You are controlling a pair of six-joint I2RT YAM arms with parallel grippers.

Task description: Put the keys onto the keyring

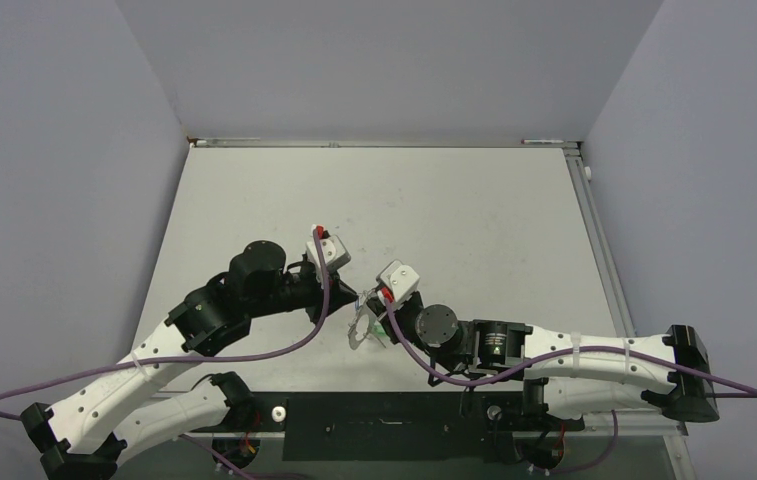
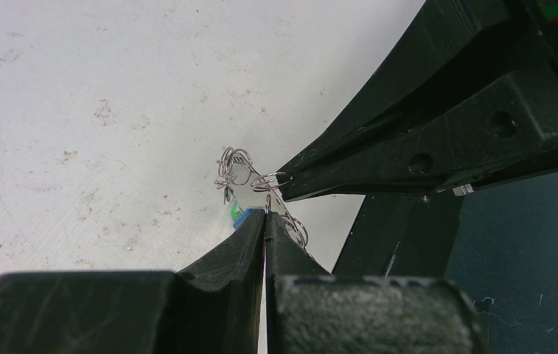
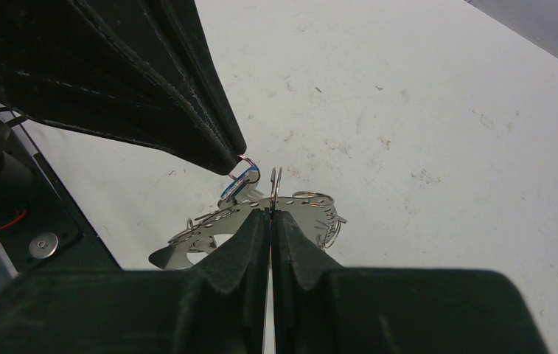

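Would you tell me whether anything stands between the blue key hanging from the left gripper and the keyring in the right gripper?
Nothing visible does. The left gripper holds the blue key's wire ring right beside the keyring, whose wire is pinched in the right gripper. Only a narrow open gap separates key and wire.

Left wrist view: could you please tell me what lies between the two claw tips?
In that view, a short run of the keyring wire, with the blue key beside the left claw.

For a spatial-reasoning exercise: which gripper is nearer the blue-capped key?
Left. The left gripper pinches the blue-capped key's wire ring at its tips; the right gripper sits just beside it, shut on the keyring.
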